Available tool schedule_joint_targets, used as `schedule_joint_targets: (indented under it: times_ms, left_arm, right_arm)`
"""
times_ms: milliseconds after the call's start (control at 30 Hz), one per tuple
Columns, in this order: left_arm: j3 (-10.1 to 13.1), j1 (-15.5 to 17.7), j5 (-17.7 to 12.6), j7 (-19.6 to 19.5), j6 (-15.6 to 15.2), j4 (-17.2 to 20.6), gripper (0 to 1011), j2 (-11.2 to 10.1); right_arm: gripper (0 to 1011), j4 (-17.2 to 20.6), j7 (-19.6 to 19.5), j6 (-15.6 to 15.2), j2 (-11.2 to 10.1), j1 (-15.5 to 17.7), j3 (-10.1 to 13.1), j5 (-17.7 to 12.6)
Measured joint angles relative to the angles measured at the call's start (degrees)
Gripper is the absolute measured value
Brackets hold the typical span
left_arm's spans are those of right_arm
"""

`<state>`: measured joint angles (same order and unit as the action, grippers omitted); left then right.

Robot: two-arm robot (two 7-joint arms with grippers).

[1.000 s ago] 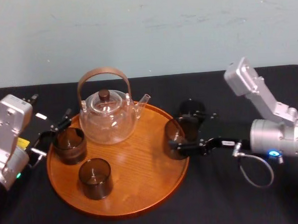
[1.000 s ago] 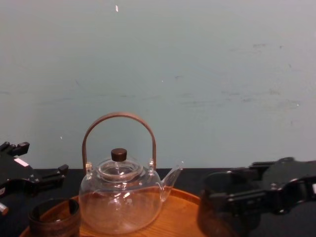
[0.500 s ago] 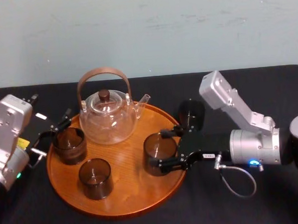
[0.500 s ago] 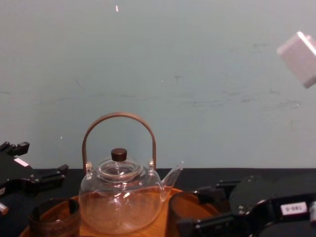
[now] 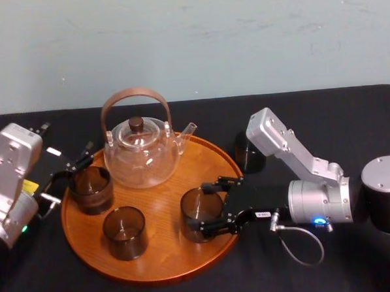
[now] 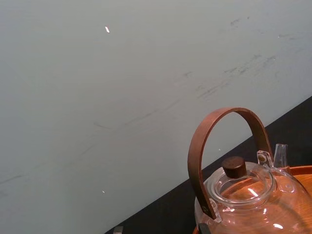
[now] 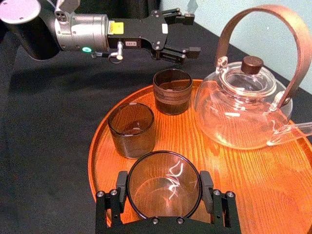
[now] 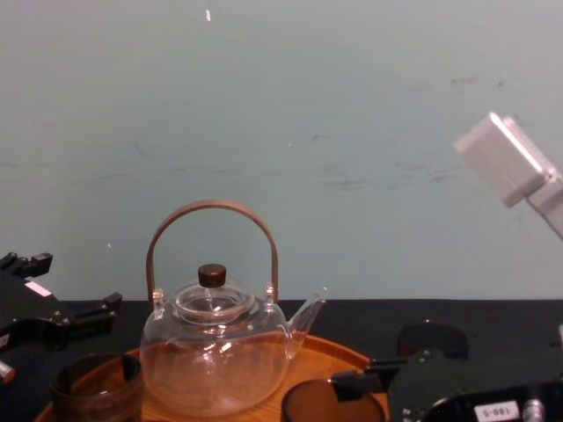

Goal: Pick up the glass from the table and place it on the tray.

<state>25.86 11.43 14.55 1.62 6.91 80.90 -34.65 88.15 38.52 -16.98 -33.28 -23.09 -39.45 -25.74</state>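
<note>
Where the right gripper (image 5: 205, 207) reaches in over the tray's right rim, its fingers (image 7: 208, 187) pinch the glass (image 7: 165, 190) from two opposite sides, one black pad against each wall.

Held item: the glass, smoky brown, upright, mouth up. It is over the right-hand part of the tray (image 5: 163, 268), inside the rim (whether its base touches the wood cannot be told).

Carrier: the tray, round, orange-brown wood with a low raised rim, lying flat on the black surface (image 5: 350, 115).

On the tray:
- Glass teapot (image 5: 142, 155), with a brown bow handle and a dark lid knob. It stands at the far side, spout toward the robot's right.
- Left-hand glass (image 5: 90, 189), upright near the left rim, just in front of the teapot.
- Front glass (image 5: 124, 233), upright, nearer the robot. It stands between the left-hand glass and the held one, apart from both.

Off the tray:
- Dark glass (image 5: 249, 155), upright on the surface just beyond the right rim, behind the right arm.

Left gripper (image 5: 71, 172): at the tray's left rim, just beside the left-hand glass. Its own fingers are spread with nothing between them. In the right wrist view that glass stands in front of the tips, not touching them.
</note>
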Motion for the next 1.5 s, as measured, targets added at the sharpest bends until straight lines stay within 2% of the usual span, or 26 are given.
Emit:
schedule_joint_targets:
  times_ms: [267,767,1500]
  left_arm:
    - [0.0,0.0,0.0,0.0,0.0,0.0,1001,0.0]
    - [0.0,0.0,0.0,0.0,0.0,0.0,1001,0.0]
    - [0.0,0.0,0.0,0.0,0.0,0.0,1002,0.0]
  right_arm:
    - [903,-2.4,-0.1,1.3,0.9,-0.5,-1.0,0.9]
    - [903,-5.1,-0.8,2.4,2.3,-0.4,-1.4,2.5]
    - [903,-5.6,-1.1,2.2,2.7,0.3,-1.2,4.0]
